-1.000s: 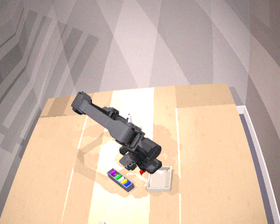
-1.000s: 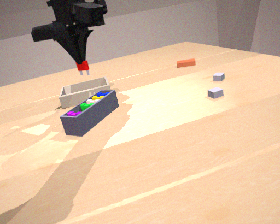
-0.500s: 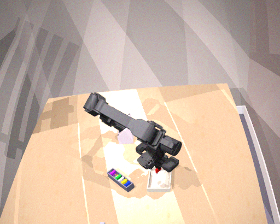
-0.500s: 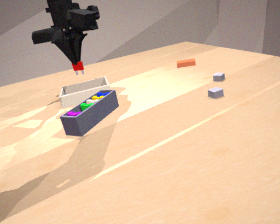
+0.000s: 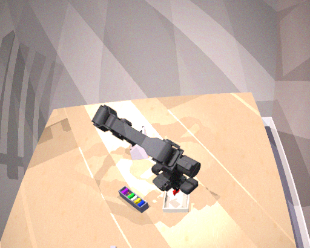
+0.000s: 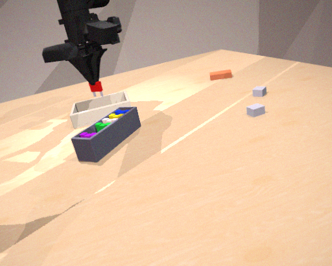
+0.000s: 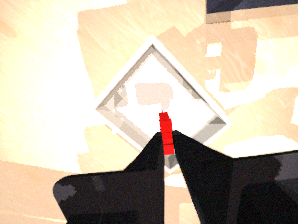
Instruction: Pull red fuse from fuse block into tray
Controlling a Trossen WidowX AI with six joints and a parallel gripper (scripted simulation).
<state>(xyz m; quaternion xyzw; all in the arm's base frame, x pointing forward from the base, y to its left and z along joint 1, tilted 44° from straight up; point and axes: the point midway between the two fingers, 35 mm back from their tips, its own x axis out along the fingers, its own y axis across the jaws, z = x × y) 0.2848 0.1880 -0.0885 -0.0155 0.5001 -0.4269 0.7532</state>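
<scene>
My gripper [image 6: 93, 83] [image 7: 166, 136] is shut on the red fuse [image 5: 175, 192] [image 6: 96, 86] [image 7: 166, 135]. The fuse hangs upright with its two prongs pointing down, above the white tray [image 5: 175, 210] [image 6: 74, 120] [image 7: 123, 73]. In the wrist view it shows over the tray's near half, and in the exterior view a gap shows under the prongs. The tray holds no fuse. The dark fuse block [image 5: 144, 208] [image 6: 110, 139] stands beside the tray with purple, green, white, yellow and blue fuses in it. The fingertips in the top view are hidden by the gripper body.
An orange block [image 6: 220, 74] and two small grey blocks [image 6: 259, 91] [image 6: 255, 110] lie farther along the table. A pale, wedge-shaped thing [image 5: 138, 153] stands under the arm in the top view. A corner of the dark block [image 7: 250, 5] shows at the top of the wrist view.
</scene>
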